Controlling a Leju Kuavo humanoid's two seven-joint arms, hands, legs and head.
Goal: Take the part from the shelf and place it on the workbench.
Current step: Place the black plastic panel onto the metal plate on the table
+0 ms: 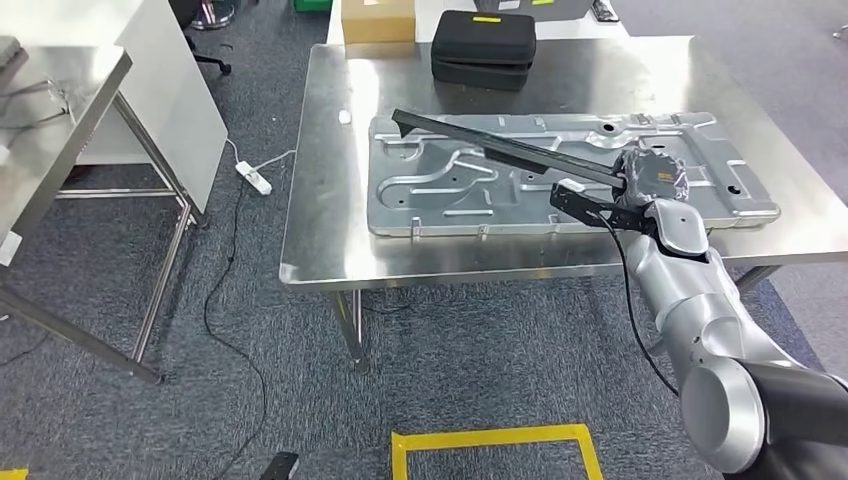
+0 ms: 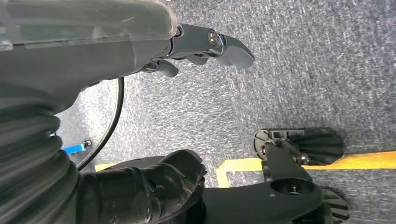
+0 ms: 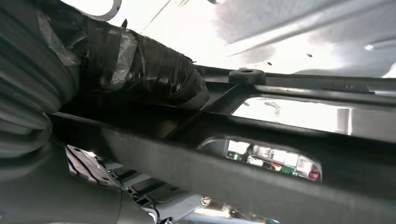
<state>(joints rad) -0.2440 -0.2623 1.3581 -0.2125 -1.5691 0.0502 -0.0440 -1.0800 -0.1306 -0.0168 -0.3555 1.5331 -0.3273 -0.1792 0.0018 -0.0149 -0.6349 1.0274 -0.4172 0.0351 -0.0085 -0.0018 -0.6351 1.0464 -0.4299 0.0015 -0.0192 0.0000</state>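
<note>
Steel bench (image 1: 320,180) in the head view carries a large pressed metal panel (image 1: 440,190), and the right hand (image 1: 655,180) grips one end of a long black part (image 1: 500,145), which slants across above the panel with its far end toward the panel's far left corner. From the right wrist view the part (image 3: 261,140) runs as a dark barred frame right beside the taped thumb (image 3: 149,70). The left hand (image 2: 201,46) hangs over grey carpet (image 2: 303,70) with its fingers loosely apart, holding nothing; a black case (image 1: 485,48) and a cardboard box (image 1: 378,20) sit at the bench's far edge.
</note>
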